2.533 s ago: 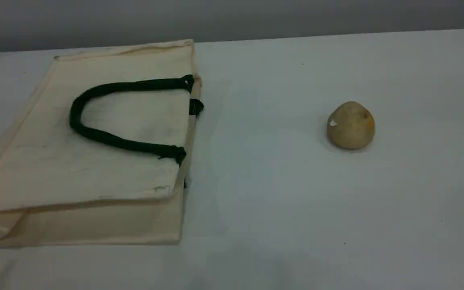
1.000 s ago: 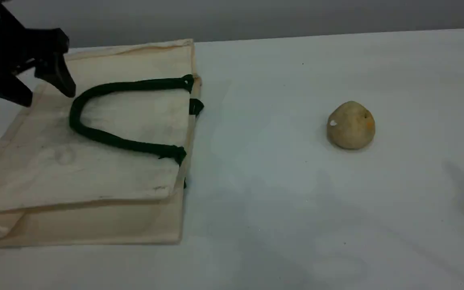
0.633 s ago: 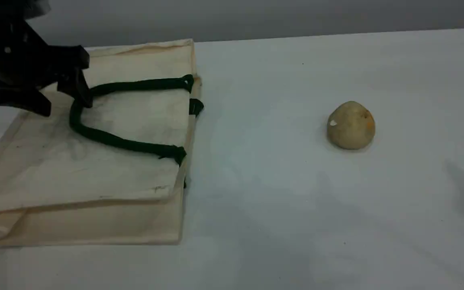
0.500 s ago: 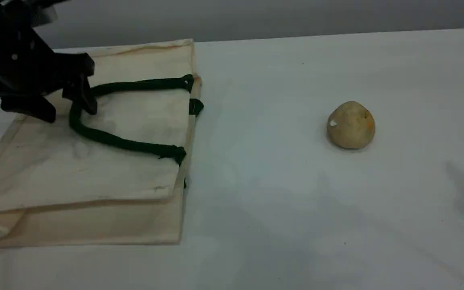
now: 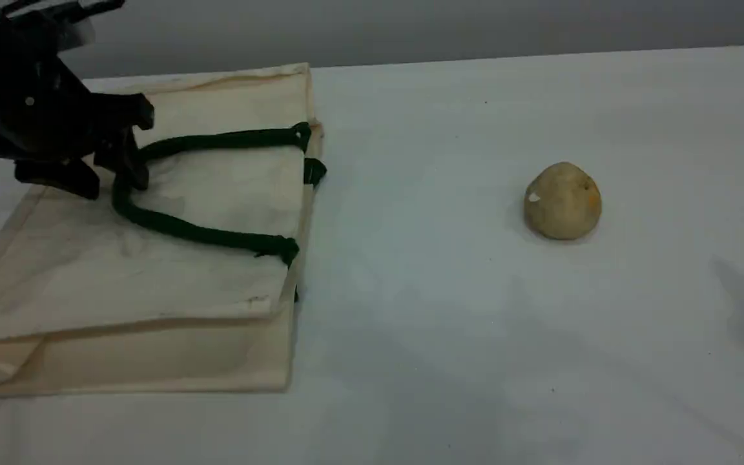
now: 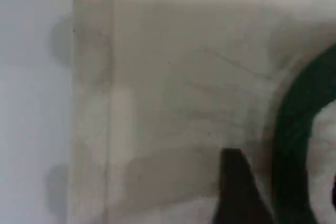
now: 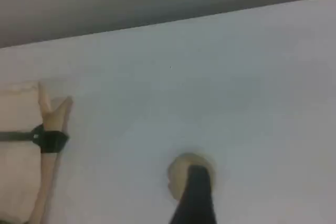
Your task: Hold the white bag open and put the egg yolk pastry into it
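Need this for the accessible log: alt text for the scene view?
The left hand sits at the green handle of a flat white bag on a table; a pastry lies apart, right.

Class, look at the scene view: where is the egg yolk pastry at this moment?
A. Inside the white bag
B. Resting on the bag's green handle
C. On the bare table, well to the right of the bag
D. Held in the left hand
C: the egg yolk pastry sits alone on the table, far right of the flat white bag.

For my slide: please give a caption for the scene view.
Left pincer at the white bag's green handle; pastry waits.
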`<action>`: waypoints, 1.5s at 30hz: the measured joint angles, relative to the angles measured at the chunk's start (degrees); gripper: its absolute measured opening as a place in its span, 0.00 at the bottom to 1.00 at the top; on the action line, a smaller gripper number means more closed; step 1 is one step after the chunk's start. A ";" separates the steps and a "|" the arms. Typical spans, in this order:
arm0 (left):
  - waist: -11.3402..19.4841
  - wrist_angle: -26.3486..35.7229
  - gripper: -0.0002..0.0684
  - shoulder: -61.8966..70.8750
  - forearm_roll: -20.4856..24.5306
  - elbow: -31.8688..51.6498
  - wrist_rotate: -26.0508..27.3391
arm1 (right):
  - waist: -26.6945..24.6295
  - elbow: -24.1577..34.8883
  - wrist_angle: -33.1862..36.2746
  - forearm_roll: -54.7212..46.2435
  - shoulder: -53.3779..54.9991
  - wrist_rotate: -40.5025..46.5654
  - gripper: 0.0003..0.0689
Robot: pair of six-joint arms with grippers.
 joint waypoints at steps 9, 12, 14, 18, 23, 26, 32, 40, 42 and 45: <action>0.00 0.66 0.34 2.59 0.27 0.00 2.66 | 0.00 0.00 0.22 0.33 0.00 0.00 0.83; 0.00 1.16 0.29 2.59 0.27 -0.30 2.66 | 0.00 0.00 0.22 0.61 0.00 0.00 0.83; 0.00 1.35 0.23 2.18 0.27 -0.30 2.89 | 0.00 0.00 0.22 0.61 0.00 0.00 0.83; 0.00 4.42 0.14 1.78 0.27 -2.34 6.06 | 0.00 0.00 0.22 0.61 0.00 0.00 0.83; 0.00 12.79 0.14 1.72 0.57 -8.21 7.73 | 0.00 0.00 0.17 0.56 0.00 -0.15 0.83; 0.00 19.41 0.14 1.72 0.61 -13.01 10.69 | 0.00 0.00 0.17 0.56 0.00 -0.81 0.83; 0.00 34.06 0.14 1.72 0.49 -24.83 12.35 | 0.00 0.00 0.17 0.45 0.00 -1.79 0.83; 0.00 52.26 0.14 1.72 -1.35 -41.88 18.32 | 0.00 0.00 0.36 0.45 2.07 -4.70 0.83; -0.13 53.48 0.14 1.67 -1.35 -45.51 18.52 | 0.00 0.00 0.36 0.45 3.70 -5.11 0.83; -0.61 53.63 0.14 1.04 -1.27 -49.70 18.78 | 0.00 0.00 1.04 0.45 6.28 -5.30 0.83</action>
